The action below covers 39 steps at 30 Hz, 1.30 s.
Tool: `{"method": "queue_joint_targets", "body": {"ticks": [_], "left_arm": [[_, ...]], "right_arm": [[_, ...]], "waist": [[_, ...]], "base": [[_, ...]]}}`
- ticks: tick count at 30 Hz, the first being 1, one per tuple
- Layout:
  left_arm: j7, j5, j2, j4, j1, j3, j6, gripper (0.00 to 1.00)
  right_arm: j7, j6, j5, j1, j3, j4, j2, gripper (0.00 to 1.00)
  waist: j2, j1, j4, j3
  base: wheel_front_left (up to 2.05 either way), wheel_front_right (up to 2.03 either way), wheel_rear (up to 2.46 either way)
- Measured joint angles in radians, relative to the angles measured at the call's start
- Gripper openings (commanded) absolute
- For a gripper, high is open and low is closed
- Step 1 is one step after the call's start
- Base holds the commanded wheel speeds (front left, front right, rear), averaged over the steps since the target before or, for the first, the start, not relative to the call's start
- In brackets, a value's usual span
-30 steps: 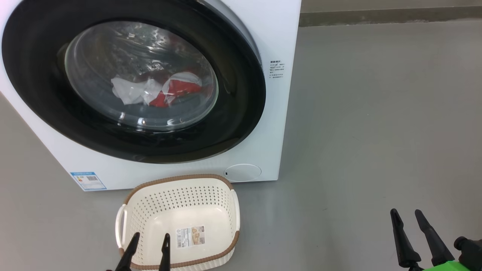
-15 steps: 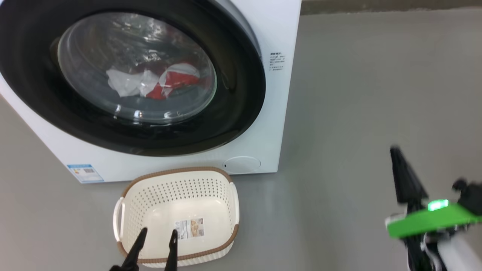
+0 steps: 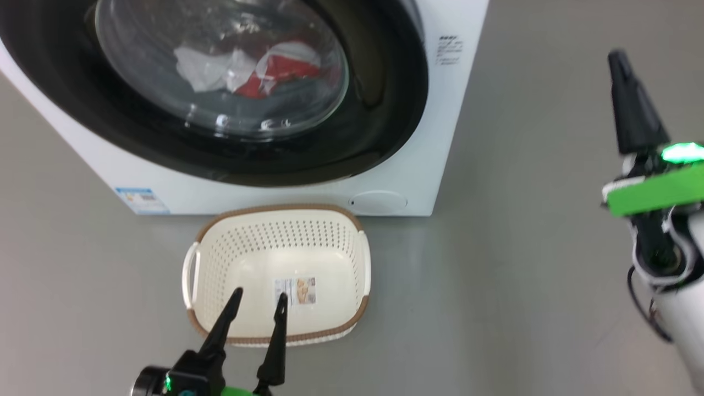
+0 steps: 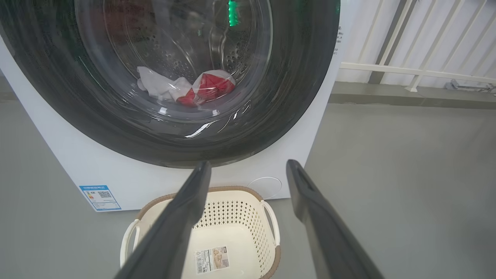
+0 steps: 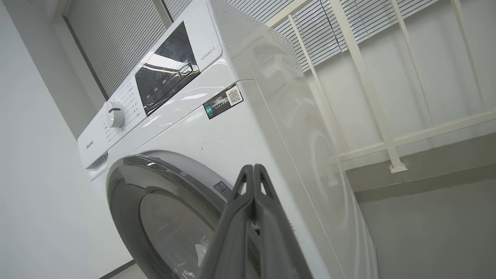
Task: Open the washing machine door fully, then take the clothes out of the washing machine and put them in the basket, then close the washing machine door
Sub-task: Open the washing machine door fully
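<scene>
The white washing machine stands with its door closed, black rim flat against the front. Through the glass I see the clothes, red and white, lying low in the drum. The empty cream basket sits on the floor right below the door. My left gripper is open, its fingertips over the basket's near side. My right gripper is shut on nothing, raised in the air to the right of the machine. From the left wrist, the left gripper points at the door, clothes and basket. From the right wrist, the right gripper points up at the machine.
A small round flap and a blue label sit low on the machine's front. A white railing on a kerb runs behind, right of the machine. Bare grey floor stretches between the machine and my right arm.
My right gripper has closed and risen from the lower right to high on the right. The head camera has shifted, so the whole picture moved. The left gripper stays open over the basket.
</scene>
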Motion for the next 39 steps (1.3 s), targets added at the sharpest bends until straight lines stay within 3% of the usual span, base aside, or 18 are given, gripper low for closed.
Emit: {"method": "queue_joint_targets", "body": {"ticks": [11, 18, 19, 29, 39], "left_arm": [[0.0, -0.018, -0.001, -0.014, -0.104, -0.076, 0.025, 1.0], [0.0, -0.027, -0.001, -0.019, -0.148, -0.104, 0.044, 1.0], [0.0, -0.028, -0.001, -0.02, -0.156, -0.109, 0.044, 1.0], [0.0, -0.054, -0.002, -0.024, -0.202, -0.136, 0.059, 1.0], [0.0, -0.07, -0.003, -0.027, -0.233, -0.165, 0.062, 1.0]], "right_arm": [[0.029, 0.0, 0.242, -0.29, 0.21, 0.052, -0.141, 0.0], [0.177, 0.0, 0.432, -0.4, 0.312, 0.042, -0.192, 0.0], [0.228, 0.0, 0.499, -0.419, 0.316, 0.027, -0.196, 0.0], [0.46, 0.0, 0.7, -0.51, 0.246, 0.045, -0.211, 0.0], [0.684, 0.0, 0.755, -0.591, 0.215, 0.181, -0.178, 0.0]], "waist": [[0.0, 0.0, 0.058, 0.13], [0.0, 0.0, 0.095, 0.202], [0.0, 0.0001, 0.104, 0.22], [0.0, 0.0, 0.131, 0.298], [0.0, 0.0, 0.149, 0.351]], "base": [[0.0, 0.0, 0.0], [0.0, 0.0, 0.0], [0.0, 0.0, 0.0], [0.0, 0.0, 0.0], [0.0, 0.0, 0.0]]}}
